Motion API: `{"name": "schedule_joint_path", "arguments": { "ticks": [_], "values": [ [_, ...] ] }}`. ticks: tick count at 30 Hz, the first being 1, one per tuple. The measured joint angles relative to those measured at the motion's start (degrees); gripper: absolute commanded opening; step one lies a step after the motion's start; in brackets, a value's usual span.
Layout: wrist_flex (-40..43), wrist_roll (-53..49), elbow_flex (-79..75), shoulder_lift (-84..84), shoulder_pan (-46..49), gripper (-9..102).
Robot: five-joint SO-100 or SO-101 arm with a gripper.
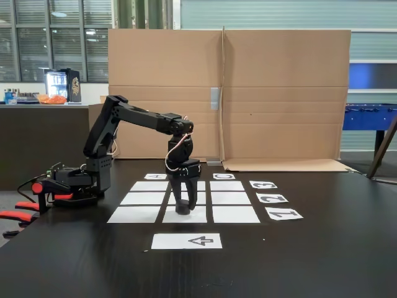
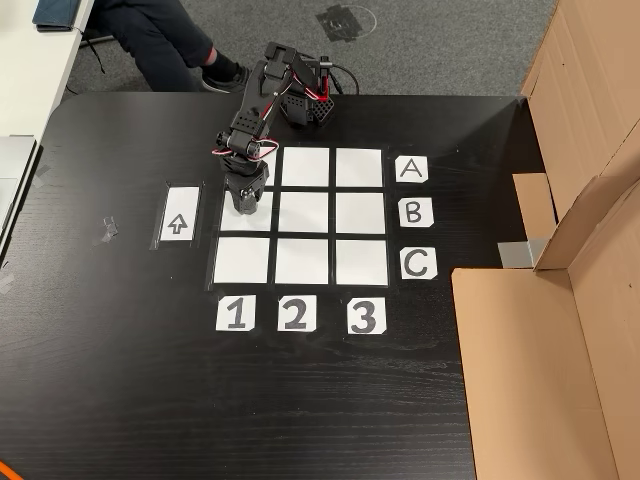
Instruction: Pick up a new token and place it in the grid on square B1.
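Observation:
The grid [image 1: 234, 214] [image 2: 305, 260] is nine white rectangles on a black table, with A-B-C and 1-2-3 cards along two sides. My gripper [image 1: 183, 210] [image 2: 243, 203] points straight down onto square B1 [image 1: 200, 218] [image 2: 221, 223], the middle cell of the row nearest the arrow sheet. Its fingers stand close together around a small dark lump at their tips, which looks like the token [image 1: 183, 211], resting on or just above the paper. In the other view the gripper body hides the token.
A white sheet with an arrow [image 1: 186, 241] [image 2: 178, 214] lies just outside the grid beside B1. The arm's base [image 1: 68, 183] [image 2: 305, 100] sits at the table edge. A cardboard wall [image 1: 279, 93] [image 2: 560, 350] stands beyond the grid. A person's legs [image 2: 160, 40] are near the base.

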Motion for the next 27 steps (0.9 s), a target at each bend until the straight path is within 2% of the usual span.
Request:
{"name": "schedule_joint_path", "arguments": {
  "ticks": [27],
  "values": [
    [-1.4, 0.4, 0.0, -1.2, 0.9, 13]
  ]
}}
